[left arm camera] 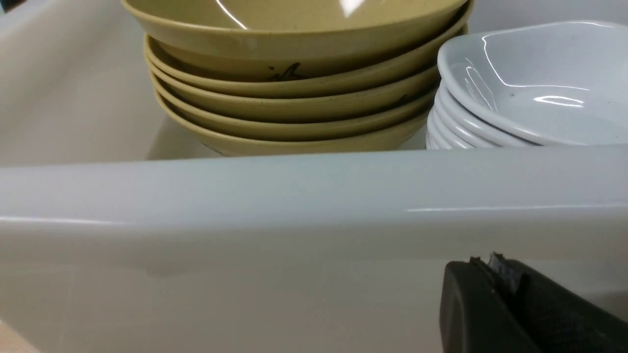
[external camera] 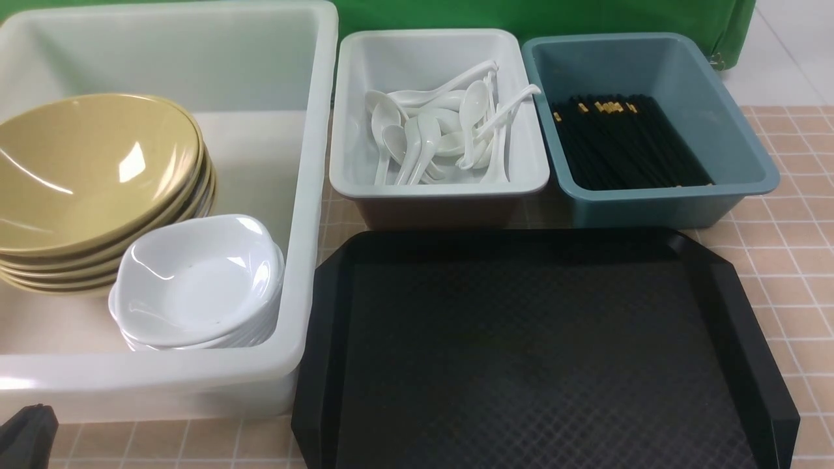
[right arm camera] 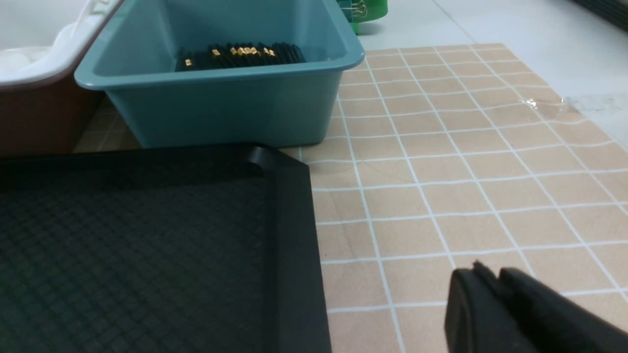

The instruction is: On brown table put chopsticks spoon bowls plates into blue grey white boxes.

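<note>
The white box point(external camera: 306, 195) at the left holds a stack of olive-yellow bowls point(external camera: 91, 169) and a stack of white plates point(external camera: 195, 280). In the grey box point(external camera: 345, 117) lie several white spoons point(external camera: 430, 130). The blue box point(external camera: 749, 150) holds black chopsticks point(external camera: 625, 143). My left gripper point(left arm camera: 485, 264) is shut and empty, just outside the white box's near wall point(left arm camera: 245, 196), facing the bowls point(left arm camera: 294, 88) and plates point(left arm camera: 530, 98). My right gripper point(right arm camera: 485, 274) is shut and empty, low over the brown table point(right arm camera: 466, 171), right of the black tray.
A black textured tray point(external camera: 521, 352) with nothing on it lies in front of the grey and blue boxes. Bare tiled table point(external camera: 782, 260) runs along its right side. A green cloth hangs behind the boxes. The left gripper's tip point(external camera: 29, 433) shows at the front view's lower left corner.
</note>
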`<state>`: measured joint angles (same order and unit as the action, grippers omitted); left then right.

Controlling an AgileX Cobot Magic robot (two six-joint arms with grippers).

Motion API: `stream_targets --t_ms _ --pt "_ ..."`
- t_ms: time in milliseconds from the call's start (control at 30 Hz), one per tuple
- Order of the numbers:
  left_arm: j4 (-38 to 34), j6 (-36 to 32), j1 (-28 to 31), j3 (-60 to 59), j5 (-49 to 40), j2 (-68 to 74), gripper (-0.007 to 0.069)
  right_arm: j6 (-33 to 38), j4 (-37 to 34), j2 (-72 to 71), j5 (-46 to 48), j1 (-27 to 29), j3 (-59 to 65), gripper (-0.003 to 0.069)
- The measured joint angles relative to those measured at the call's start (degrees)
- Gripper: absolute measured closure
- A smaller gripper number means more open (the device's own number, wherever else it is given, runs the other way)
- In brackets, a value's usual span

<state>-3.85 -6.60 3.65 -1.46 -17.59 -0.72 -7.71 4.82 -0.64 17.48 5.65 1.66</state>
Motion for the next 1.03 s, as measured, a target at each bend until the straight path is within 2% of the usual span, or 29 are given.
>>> stream_targets --t_ms 1033 --pt "-0.2 -0.1 0.0 0.0 0.0 -0.1 0.0623 0.0 0.0 0.0 0.0 0.0 0.0 0.0521"
